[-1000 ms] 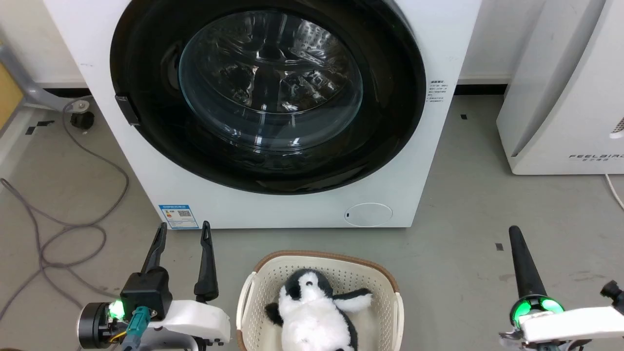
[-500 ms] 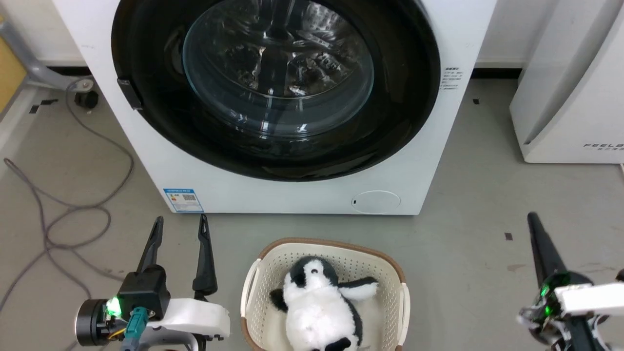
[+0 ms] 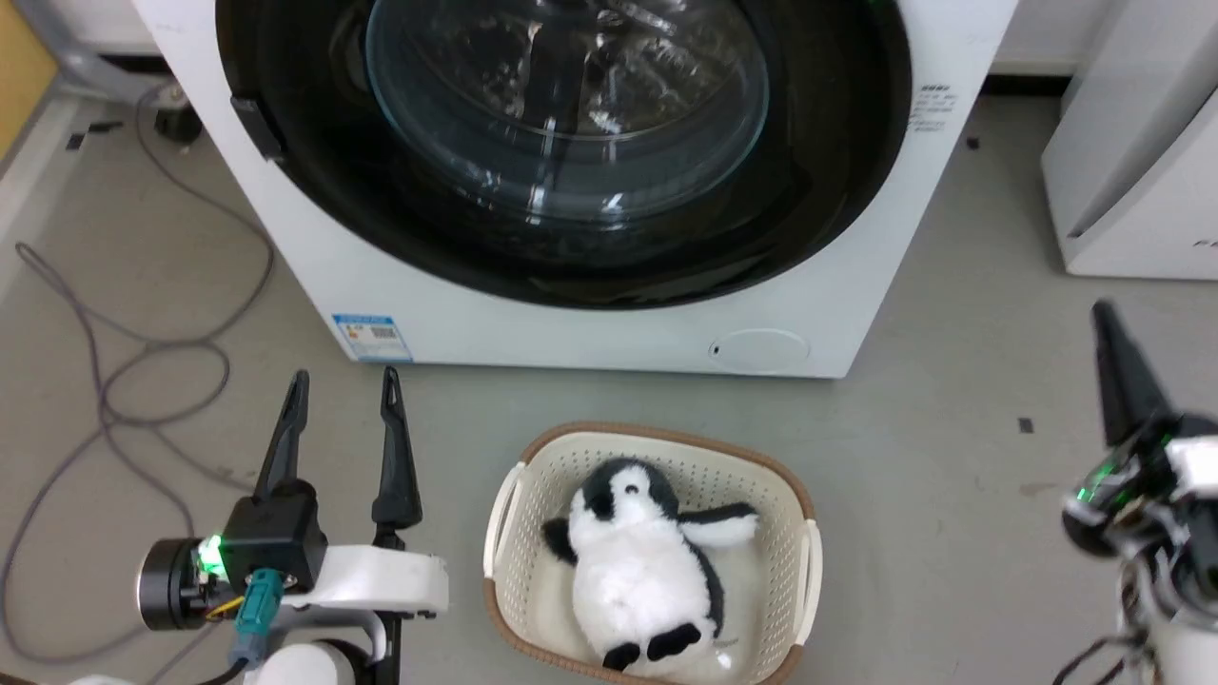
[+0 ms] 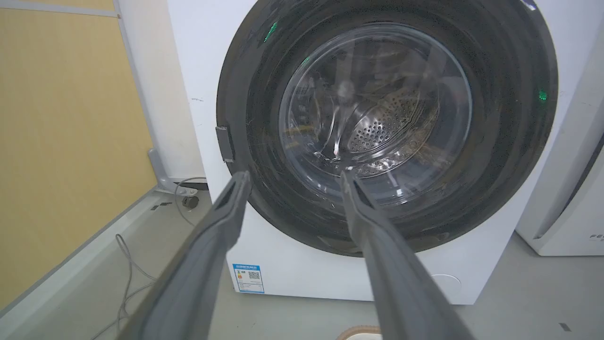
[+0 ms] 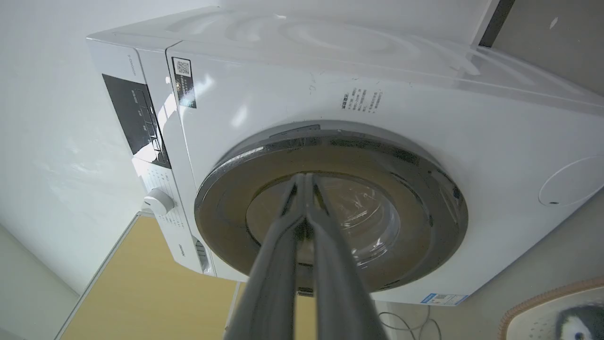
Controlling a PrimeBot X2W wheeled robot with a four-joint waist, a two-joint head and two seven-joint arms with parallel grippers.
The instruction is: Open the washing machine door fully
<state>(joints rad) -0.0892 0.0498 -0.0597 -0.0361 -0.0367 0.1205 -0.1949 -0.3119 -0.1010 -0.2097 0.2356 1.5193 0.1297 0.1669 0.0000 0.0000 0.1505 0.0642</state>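
Right hand [image 3: 1106,323], fingers pressed together, has advanced; left hand [image 3: 343,377] wide; washing machine door [image 3: 837,190] still closed.

The head camera has been moved: the white boxy front-loading washing machine [image 3: 590,328] is now seen higher in the head view, and the cream perforated basket with the brown rim [image 3: 666,438] is shown almost whole. The right gripper [image 3: 1102,314] has been carried forward and outward towards that view's right edge, and its green-lit wrist is now blurred.
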